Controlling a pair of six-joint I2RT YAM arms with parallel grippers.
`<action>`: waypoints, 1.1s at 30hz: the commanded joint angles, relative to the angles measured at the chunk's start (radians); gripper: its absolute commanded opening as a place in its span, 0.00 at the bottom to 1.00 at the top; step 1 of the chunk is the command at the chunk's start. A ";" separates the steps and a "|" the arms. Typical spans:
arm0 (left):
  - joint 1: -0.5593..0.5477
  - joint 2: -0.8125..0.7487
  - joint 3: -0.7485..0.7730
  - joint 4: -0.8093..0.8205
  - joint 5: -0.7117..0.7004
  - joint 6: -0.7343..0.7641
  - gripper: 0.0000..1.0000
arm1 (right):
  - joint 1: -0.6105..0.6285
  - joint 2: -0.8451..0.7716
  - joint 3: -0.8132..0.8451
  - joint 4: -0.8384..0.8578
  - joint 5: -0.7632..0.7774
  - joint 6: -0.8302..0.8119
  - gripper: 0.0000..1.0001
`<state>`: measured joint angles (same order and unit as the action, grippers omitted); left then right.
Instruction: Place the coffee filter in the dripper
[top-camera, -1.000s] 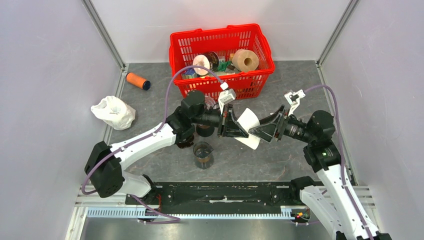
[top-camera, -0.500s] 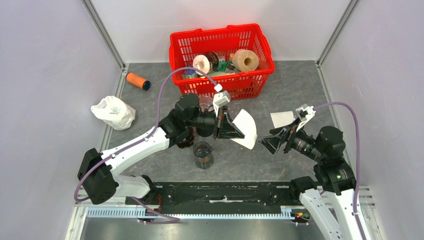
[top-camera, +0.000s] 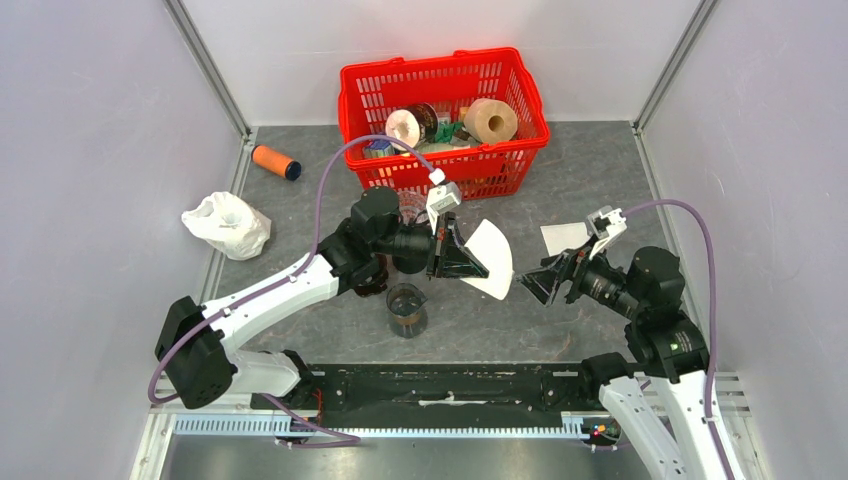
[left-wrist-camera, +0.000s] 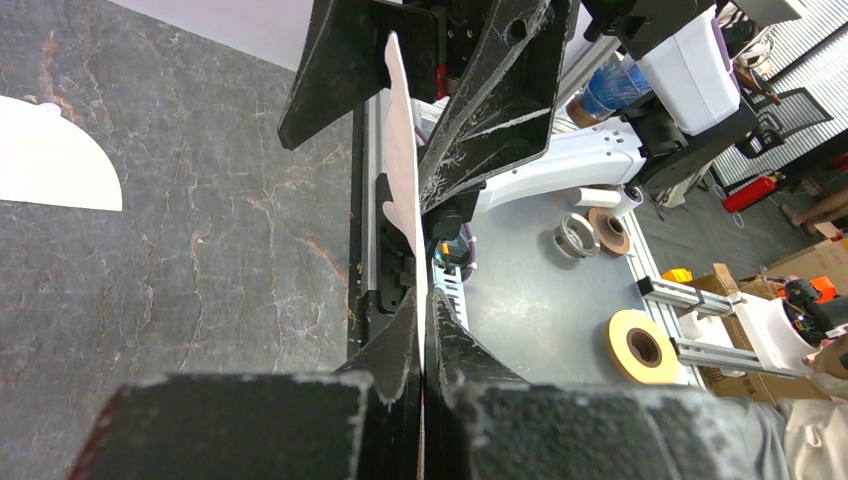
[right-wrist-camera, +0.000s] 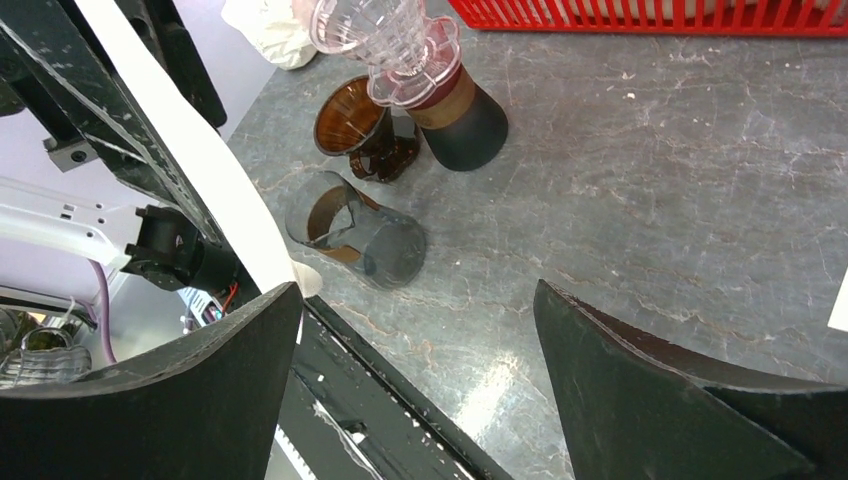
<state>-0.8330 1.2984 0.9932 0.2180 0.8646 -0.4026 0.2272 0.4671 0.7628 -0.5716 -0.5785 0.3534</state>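
Observation:
My left gripper (top-camera: 462, 258) is shut on a white coffee filter (top-camera: 492, 258) and holds it above the table. In the left wrist view the filter (left-wrist-camera: 405, 190) stands edge-on between the fingers of that gripper (left-wrist-camera: 422, 300). The clear pink dripper (right-wrist-camera: 385, 40) sits on a dark carafe (right-wrist-camera: 465, 120), left of the filter and partly hidden under the left arm in the top view (top-camera: 412, 207). My right gripper (top-camera: 537, 280) is open and empty just right of the filter. In the right wrist view (right-wrist-camera: 418, 295) the filter (right-wrist-camera: 190, 150) passes beside its left finger.
A second filter (top-camera: 565, 238) lies flat on the table at the right. A glass cup (top-camera: 406, 308) and a brown cone (right-wrist-camera: 355, 120) stand near the carafe. A red basket (top-camera: 352, 80) of rolls is at the back. An orange cylinder (top-camera: 276, 161) and a white bag (top-camera: 227, 224) lie at the left.
My right gripper has let go of the filter and pulled back to the right and nearer. My left gripper still holds the filter and has barely moved.

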 joint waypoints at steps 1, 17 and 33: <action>-0.005 -0.010 0.012 0.026 0.007 0.022 0.02 | 0.004 0.021 0.012 0.100 -0.038 0.022 0.94; -0.005 -0.016 0.009 0.027 0.011 0.023 0.02 | 0.004 0.040 0.012 0.070 0.004 0.007 0.94; -0.004 -0.016 0.008 0.027 0.009 0.020 0.02 | 0.004 0.060 0.018 0.061 -0.026 -0.002 0.94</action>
<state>-0.8330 1.2984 0.9932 0.2184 0.8658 -0.4026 0.2272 0.5297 0.7620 -0.5251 -0.5709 0.3656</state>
